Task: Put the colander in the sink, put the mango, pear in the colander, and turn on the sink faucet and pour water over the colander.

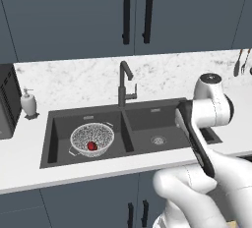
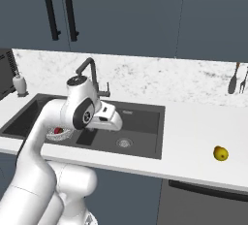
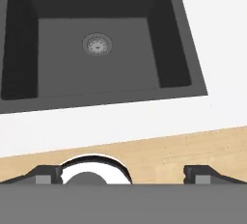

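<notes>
In the left basin of the sink (image 1: 59, 124), the colander (image 1: 92, 139) sits with the mango (image 1: 91, 146) inside it, near the bottom of the mesh. Behind the divider between the basins stands the sink faucet (image 1: 124, 82), its spout arched forward. The fingers (image 3: 123, 175) hang above the right basin near its front edge, spread wide with nothing between them, the round drain (image 3: 97, 44) showing below. Farther right on the white bench (image 2: 193, 127), well apart from the sink, lies the pear (image 2: 221, 153).
</notes>
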Available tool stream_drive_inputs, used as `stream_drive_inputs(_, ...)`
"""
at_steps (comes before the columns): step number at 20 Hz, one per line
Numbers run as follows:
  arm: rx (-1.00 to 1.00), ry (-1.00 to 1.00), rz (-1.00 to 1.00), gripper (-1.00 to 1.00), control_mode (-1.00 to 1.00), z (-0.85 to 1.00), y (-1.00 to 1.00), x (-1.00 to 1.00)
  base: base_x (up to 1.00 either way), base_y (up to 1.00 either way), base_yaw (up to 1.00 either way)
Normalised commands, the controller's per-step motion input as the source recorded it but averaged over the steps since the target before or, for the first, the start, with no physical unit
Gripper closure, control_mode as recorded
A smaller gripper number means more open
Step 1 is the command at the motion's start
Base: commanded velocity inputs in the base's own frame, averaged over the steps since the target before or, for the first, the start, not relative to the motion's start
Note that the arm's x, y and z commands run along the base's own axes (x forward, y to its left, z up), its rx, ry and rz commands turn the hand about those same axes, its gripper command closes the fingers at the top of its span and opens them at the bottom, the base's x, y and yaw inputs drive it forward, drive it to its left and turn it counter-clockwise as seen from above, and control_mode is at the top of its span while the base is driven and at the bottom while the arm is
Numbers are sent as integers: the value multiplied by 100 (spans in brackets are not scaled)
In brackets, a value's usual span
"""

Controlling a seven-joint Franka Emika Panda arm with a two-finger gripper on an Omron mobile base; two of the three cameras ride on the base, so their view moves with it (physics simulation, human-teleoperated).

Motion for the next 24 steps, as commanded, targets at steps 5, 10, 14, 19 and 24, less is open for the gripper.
stream_drive_inputs(5,1,-3,-3,-100,-100,0,-100,0,0,0,0)
stream_drive_inputs(10,0,-1,0,-100,-100,0,-100,0,0,0,0)
stream_drive_inputs(14,1,0,11,-100,-100,1,-100,-6,0,0,0)
stream_drive_inputs(19,0,0,4,-100,-100,3,-100,-2,0,0,0)
stream_drive_inputs(24,2,-1,5,-100,-100,5,-100,-1,0,0,0)
